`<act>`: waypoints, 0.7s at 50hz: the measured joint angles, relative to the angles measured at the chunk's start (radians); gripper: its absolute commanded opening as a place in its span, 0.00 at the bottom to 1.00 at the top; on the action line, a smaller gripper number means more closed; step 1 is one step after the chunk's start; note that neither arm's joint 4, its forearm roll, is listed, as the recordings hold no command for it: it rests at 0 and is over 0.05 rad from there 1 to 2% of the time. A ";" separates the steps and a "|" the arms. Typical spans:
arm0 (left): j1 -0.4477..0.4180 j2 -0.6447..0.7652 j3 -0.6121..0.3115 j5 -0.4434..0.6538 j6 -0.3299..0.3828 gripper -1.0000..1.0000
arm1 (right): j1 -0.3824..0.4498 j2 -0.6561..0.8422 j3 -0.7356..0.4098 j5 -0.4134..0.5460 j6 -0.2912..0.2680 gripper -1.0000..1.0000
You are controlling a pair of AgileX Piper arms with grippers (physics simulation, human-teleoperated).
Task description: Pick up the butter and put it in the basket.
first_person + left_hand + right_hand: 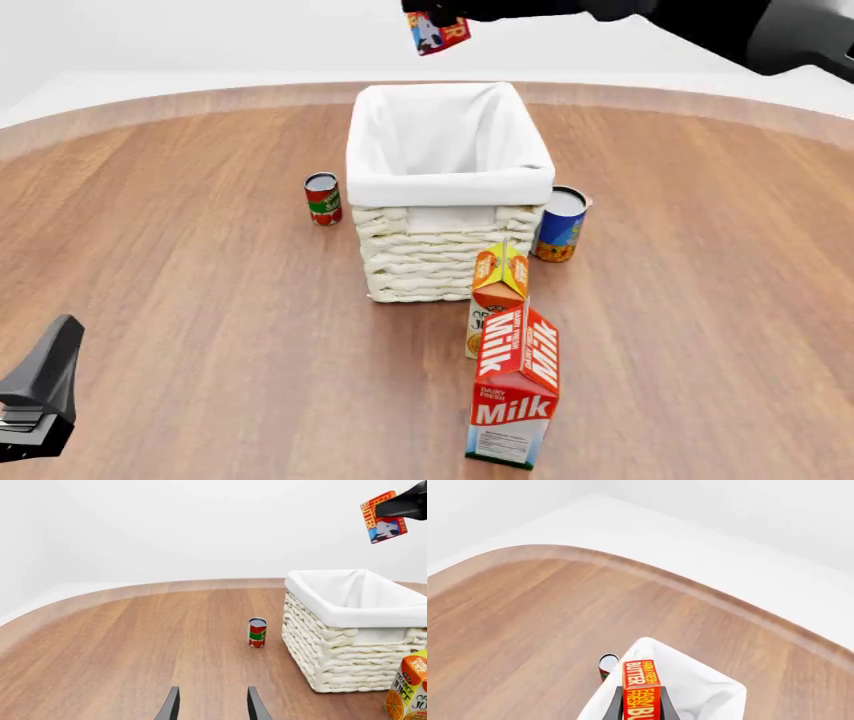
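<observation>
My right claw (441, 15) is clamped on the butter (439, 32), holding it high above the far end of the basket (451, 190). I judge the step is to centre it over the white lining, lower it, then let go so it drops inside rather than on the rim. My left claw (211, 705) hangs open and empty near the surface's near left edge. The red can (322, 198), blue can (562, 224), juice carton (498, 285) and milk carton (518, 400) stand beside the basket, clear of the drop.
</observation>
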 measured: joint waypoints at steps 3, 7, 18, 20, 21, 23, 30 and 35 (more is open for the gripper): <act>0.000 0.000 0.000 0.000 0.000 1.00 | 0.002 0.009 0.006 -0.003 0.000 0.00; 0.000 0.000 0.000 0.000 0.000 1.00 | 0.003 0.019 0.019 -0.010 0.002 0.00; 0.000 0.000 0.000 0.000 0.000 1.00 | -0.005 0.031 0.062 -0.029 0.013 0.00; 0.000 0.000 0.000 0.000 0.000 1.00 | -0.009 0.032 0.069 -0.032 0.017 0.00; 0.000 0.000 0.000 0.000 0.000 1.00 | -0.011 0.033 0.072 -0.034 0.019 0.00; 0.000 0.000 0.000 0.000 0.000 1.00 | -0.014 0.034 0.079 -0.038 0.021 0.00; 0.000 0.000 0.000 0.000 0.000 1.00 | -0.025 0.046 0.098 -0.049 0.027 0.00; 0.000 0.000 0.000 0.000 0.000 1.00 | -0.030 0.055 0.111 -0.058 0.031 0.00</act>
